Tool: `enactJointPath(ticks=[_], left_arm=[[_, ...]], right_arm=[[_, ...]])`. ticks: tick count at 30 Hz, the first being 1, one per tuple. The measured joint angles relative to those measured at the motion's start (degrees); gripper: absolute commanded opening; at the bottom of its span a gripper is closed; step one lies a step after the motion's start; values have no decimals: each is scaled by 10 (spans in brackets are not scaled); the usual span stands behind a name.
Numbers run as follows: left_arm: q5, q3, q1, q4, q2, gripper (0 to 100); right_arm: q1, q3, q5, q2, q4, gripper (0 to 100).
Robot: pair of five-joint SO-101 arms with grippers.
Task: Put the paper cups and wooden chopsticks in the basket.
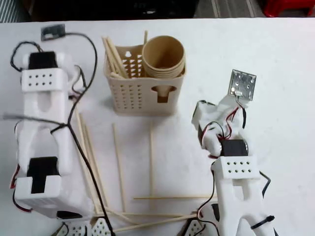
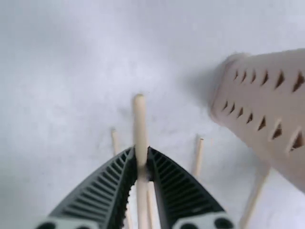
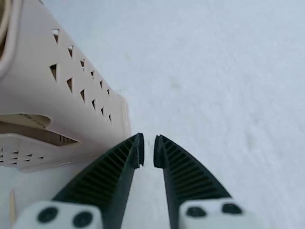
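Note:
My left gripper (image 2: 140,153) is shut on a wooden chopstick (image 2: 139,124) that sticks out past its tips, above the white table. The beige perforated basket (image 2: 267,109) stands off to one side of it. In the high view the basket (image 1: 142,96) holds stacked paper cups (image 1: 163,54) and several chopsticks (image 1: 115,59). My right gripper (image 3: 147,143) is slightly open with nothing between its fingers, close beside a basket wall (image 3: 57,109). Loose chopsticks (image 1: 118,162) lie on the table in front of the basket, between the left arm (image 1: 44,123) and the right arm (image 1: 231,157).
More loose chopsticks (image 1: 170,197) lie crosswise near the table's front edge, and others (image 1: 91,157) run alongside the left arm under a black cable (image 1: 81,147). White table (image 1: 275,59) stretches to the right of the basket.

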Motion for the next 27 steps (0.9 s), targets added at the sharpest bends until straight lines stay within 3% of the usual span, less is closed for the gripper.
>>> enactJointPath(ticks=[6,19,27], left_arm=[[0,-167,49,75,0,21],[-1,-436,129,79,0,21],[-1,-540,164,-40,0,21]], right_arm=[[0,0,0,0,0,50],[0,0,0,0,0,49],[0,0,0,0,0,49]])
